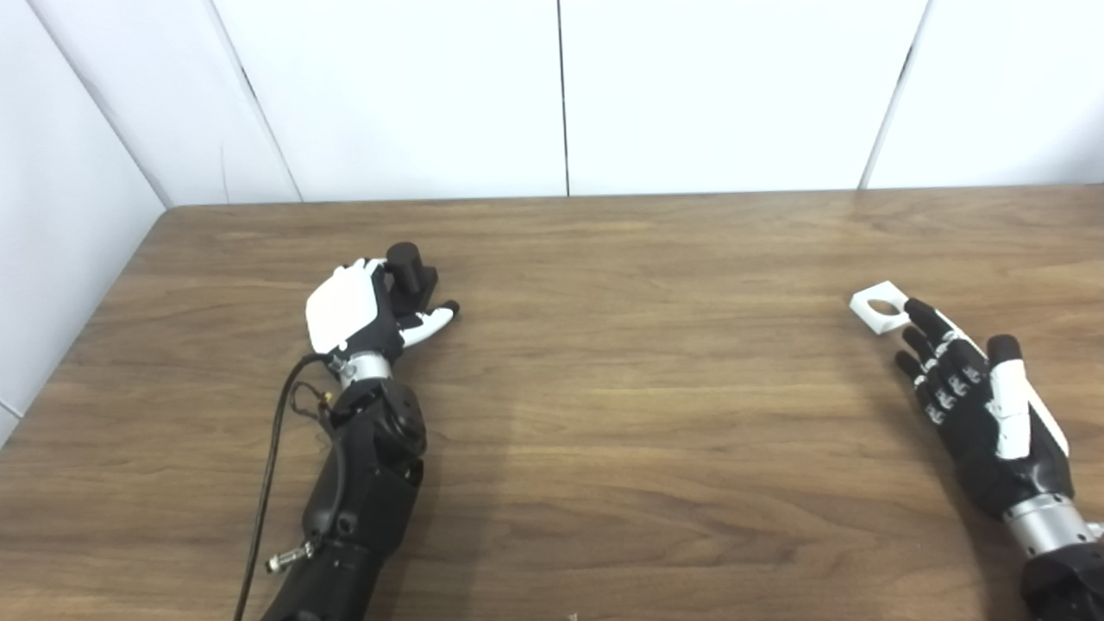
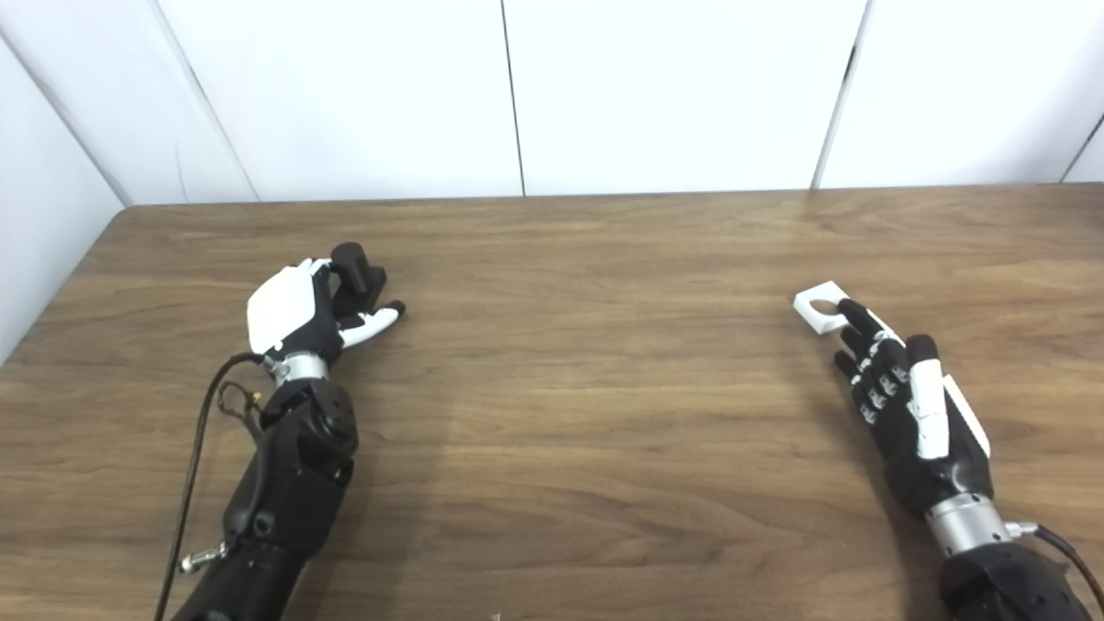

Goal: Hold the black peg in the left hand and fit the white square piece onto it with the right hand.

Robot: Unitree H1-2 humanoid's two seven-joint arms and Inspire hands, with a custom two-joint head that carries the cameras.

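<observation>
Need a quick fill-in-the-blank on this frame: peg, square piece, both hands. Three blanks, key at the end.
1. The black peg sits at the fingers of the ____ hand.
2. The white square piece lies flat on the ____, not lifted.
3. The right hand is ____, its fingertips just reaching the piece's near edge.

Missing words: left; table; open
</observation>
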